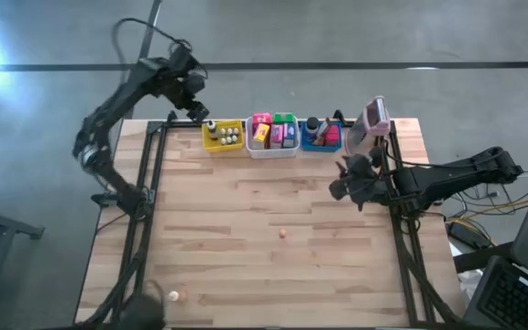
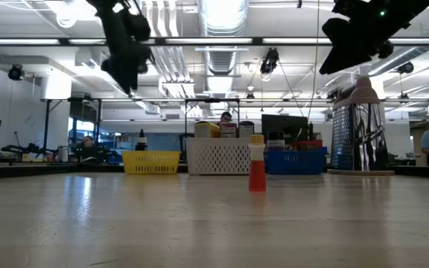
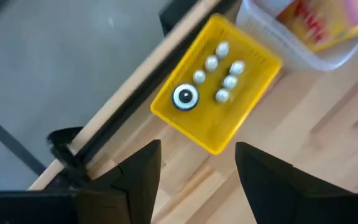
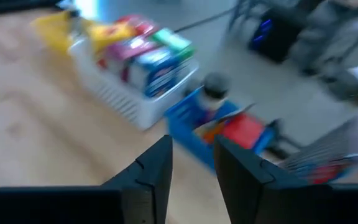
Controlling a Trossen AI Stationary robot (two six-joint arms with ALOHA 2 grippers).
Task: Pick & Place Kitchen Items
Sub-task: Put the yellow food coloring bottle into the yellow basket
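My left gripper (image 3: 197, 149) hangs open and empty above the table's far left corner, just short of the yellow bin (image 3: 219, 87). That bin holds several whitish pieces and one dark round piece (image 3: 185, 96). The white bin (image 1: 273, 134) is packed with pink, green, yellow and blue packets. The blue bin (image 4: 213, 134) holds a red packet and a dark piece. My right gripper (image 4: 193, 146) is open and empty, up in the air near the blue bin. A small orange-red piece with a white top (image 2: 256, 170) stands on the table's middle. A whitish piece (image 1: 173, 295) lies near the near left corner.
A pink-topped upright metal grater (image 1: 374, 119) stands at the far right, beside the blue bin and close to my right arm. The three bins sit in a row along the far edge. Bare wood (image 1: 246, 202) spreads between the bins and the near edge.
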